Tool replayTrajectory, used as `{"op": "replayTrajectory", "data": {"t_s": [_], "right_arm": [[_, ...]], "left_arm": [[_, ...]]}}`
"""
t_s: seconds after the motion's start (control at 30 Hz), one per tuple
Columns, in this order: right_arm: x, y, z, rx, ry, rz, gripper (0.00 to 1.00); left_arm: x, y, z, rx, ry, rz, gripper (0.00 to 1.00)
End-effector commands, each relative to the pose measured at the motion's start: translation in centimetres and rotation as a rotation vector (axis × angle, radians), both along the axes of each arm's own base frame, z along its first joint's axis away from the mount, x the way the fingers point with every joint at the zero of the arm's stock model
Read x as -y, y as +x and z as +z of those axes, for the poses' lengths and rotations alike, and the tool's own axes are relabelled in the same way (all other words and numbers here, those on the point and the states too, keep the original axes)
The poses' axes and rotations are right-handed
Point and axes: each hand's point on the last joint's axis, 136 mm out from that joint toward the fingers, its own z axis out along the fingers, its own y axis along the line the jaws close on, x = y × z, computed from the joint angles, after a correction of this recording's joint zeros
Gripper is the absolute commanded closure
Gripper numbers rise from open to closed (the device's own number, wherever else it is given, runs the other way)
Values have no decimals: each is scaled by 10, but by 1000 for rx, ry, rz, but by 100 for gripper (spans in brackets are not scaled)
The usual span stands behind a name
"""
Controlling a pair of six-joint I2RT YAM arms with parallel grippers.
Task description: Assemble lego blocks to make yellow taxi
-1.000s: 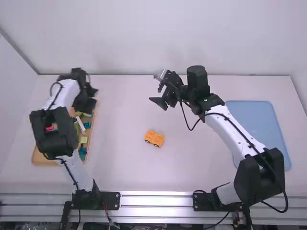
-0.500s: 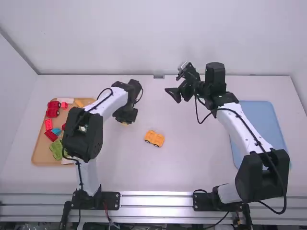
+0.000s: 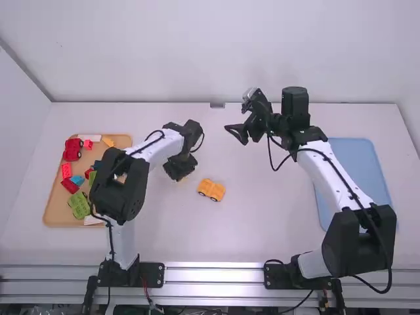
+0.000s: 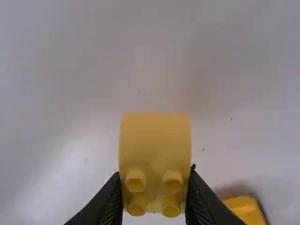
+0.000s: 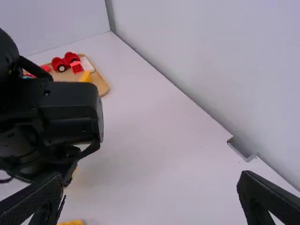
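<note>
High view: the left end effector (image 3: 182,173) is hovering left of the wheeled orange base (image 3: 210,189), the right end effector (image 3: 235,135) beyond it. Left wrist view: fingers (image 4: 105,204) are pinching a yellow block (image 4: 154,145). Right wrist view: fingers (image 5: 269,199) are standing spread.

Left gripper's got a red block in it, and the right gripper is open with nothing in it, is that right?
Not quite: the block in the left gripper is yellow, not red, as the left wrist view shows. The right gripper is indeed open and empty.
</note>
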Motion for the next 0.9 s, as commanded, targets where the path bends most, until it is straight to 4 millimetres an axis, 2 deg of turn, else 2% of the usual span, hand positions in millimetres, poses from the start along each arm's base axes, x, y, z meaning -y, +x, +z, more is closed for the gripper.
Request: {"op": "replayTrajectory", "data": {"t_s": [0.0,0.07,0.23,0.4,0.57,0.63,0.67,0.7,0.77,0.87], "right_arm": [[8,3,15,32,11,-12,1],[9,3,15,26,12,-15,1],[19,6,12,5,12,-40,1],[20,5,10,-3,9,-40,1],[18,4,10,-1,9,-36,1],[13,3,10,2,6,-25,1],[14,3,10,3,5,-27,1],[14,3,10,3,5,-27,1],[14,3,10,8,3,-22,1],[14,2,10,7,4,-21,1]], "left_arm": [[4,-10,-2,-4,-44,318,98],[9,-12,-7,-11,-73,385,98],[16,3,-20,62,-128,446,98],[12,-9,-23,25,-102,647,98],[10,-12,-23,16,-87,688,98],[10,-12,-23,18,-83,720,95],[10,-13,-23,17,-83,736,89],[10,-13,-23,18,-83,740,79],[11,-12,-23,18,-87,736,46],[11,-11,-23,21,-90,731,25]]}}
